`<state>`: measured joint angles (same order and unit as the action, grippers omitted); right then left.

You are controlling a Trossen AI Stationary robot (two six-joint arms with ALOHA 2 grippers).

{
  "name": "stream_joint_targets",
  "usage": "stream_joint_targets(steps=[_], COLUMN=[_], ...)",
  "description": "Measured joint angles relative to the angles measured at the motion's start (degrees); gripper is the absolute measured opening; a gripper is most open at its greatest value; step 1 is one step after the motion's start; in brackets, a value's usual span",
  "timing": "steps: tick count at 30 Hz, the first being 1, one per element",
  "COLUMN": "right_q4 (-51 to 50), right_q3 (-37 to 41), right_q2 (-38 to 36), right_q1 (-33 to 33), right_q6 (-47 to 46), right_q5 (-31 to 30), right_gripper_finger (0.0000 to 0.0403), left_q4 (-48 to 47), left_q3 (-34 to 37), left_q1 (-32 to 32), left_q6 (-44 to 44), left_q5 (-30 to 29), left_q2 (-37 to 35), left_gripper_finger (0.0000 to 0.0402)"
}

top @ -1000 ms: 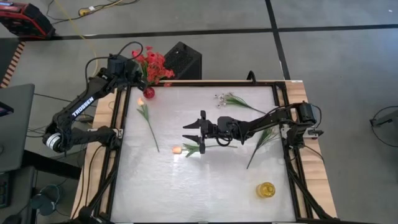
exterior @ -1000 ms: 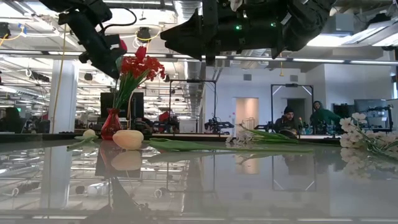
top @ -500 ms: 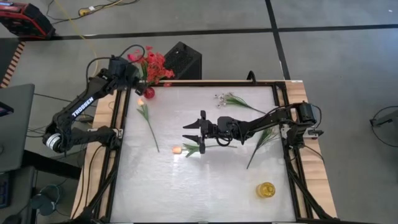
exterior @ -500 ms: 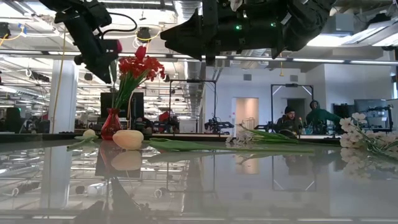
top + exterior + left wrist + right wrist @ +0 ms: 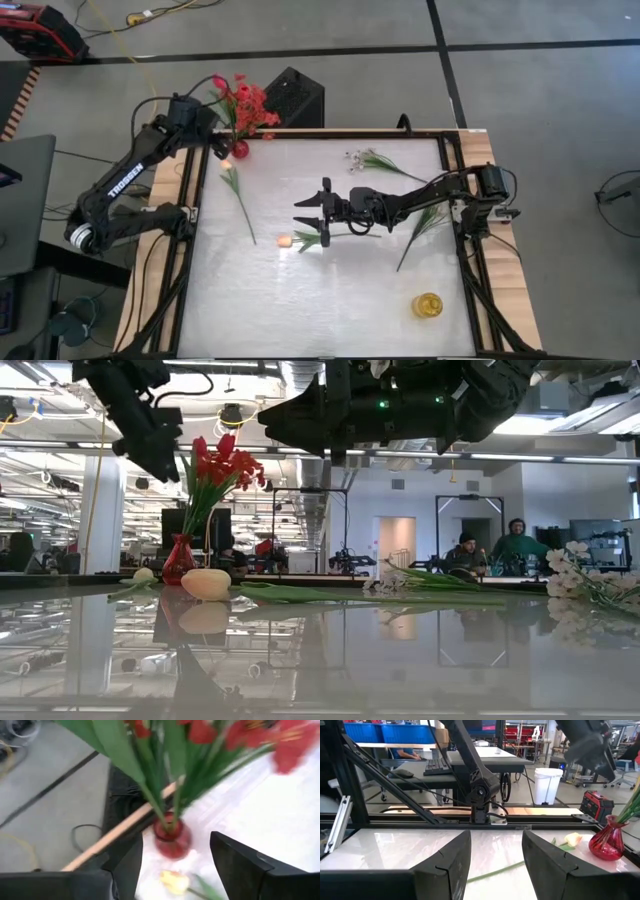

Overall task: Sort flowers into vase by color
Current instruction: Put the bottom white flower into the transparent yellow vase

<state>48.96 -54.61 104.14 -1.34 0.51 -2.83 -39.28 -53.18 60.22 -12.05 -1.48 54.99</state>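
"TROSSEN" lettering marks the left arm (image 5: 125,180) near the red vase (image 5: 240,149).

The vase (image 5: 240,149) stands at the tabletop's (image 5: 330,300) upper left corner; a cup (image 5: 428,305) sits lower right.

Red flowers (image 5: 243,100) stand upright in the red vase (image 5: 240,149); pale tulips (image 5: 284,241) lie flat.
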Motion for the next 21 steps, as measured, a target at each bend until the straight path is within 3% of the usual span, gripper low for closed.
stream_joint_targets(steps=[8,15,21], right_q4=[-0.08,-0.08,-0.08], right_q3=[0.0,0.0,0.0], right_q2=[0.0,0.0,0.0], right_q1=[-0.15,-0.59,-1.29], right_q6=[0.0,-0.02,-0.02], right_q5=[0.02,0.04,0.04], right_gripper_finger=[0.0203,0.0203,0.0203], left_q4=[-5.31,-3.84,2.98], left_q3=[-0.01,4.9,11.6], left_q1=[-5.3,-16.74,-26.44], left_q6=[7.9,13.7,19.27], left_q5=[14.46,15.17,15.15], left_q2=[-6.45,-12.76,-17.5], left_gripper_finger=[0.0224,0.0224,0.0224])
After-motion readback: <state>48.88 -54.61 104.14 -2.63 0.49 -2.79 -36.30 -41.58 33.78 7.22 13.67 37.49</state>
